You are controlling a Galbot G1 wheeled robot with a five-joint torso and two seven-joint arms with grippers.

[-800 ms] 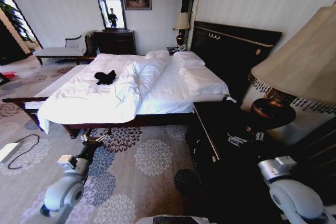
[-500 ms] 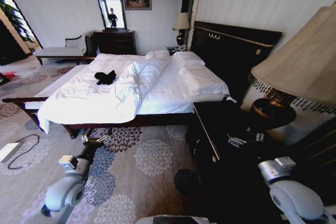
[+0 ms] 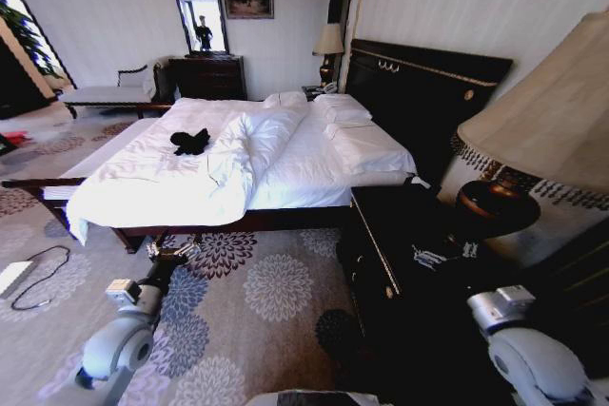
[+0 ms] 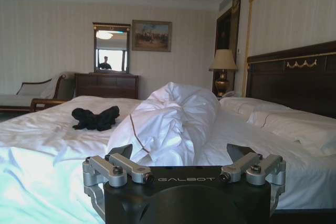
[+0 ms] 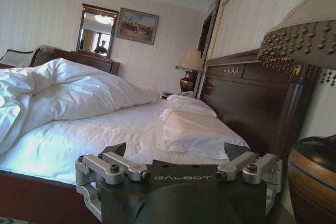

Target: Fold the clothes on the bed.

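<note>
The clothes [image 3: 191, 141] are a small black crumpled bundle lying on the white duvet of the bed [image 3: 314, 159], on the side far from the dark headboard [image 3: 423, 92]. In the left wrist view the clothes [image 4: 95, 118] lie to the left of a raised fold of the duvet [image 4: 173, 119]. My left gripper [image 3: 171, 252] hangs low over the carpet in front of the bed's near side, open and holding nothing [image 4: 181, 153]. Beside the nightstand, my right gripper [image 3: 442, 254] is also open and holding nothing [image 5: 176, 150]. Both are well short of the clothes.
A dark nightstand [image 3: 390, 235] with a large lamp [image 3: 538, 130] stands close on the right. Flowered carpet [image 3: 276, 287] lies between me and the bed. A cable [image 3: 38, 273] lies on the floor at left. A chaise bench [image 3: 105, 94] and a dresser [image 3: 207, 75] stand beyond the bed.
The whole head view has shifted very slightly, so the camera moved a little. The clothes, the bed and both arms keep their places.
</note>
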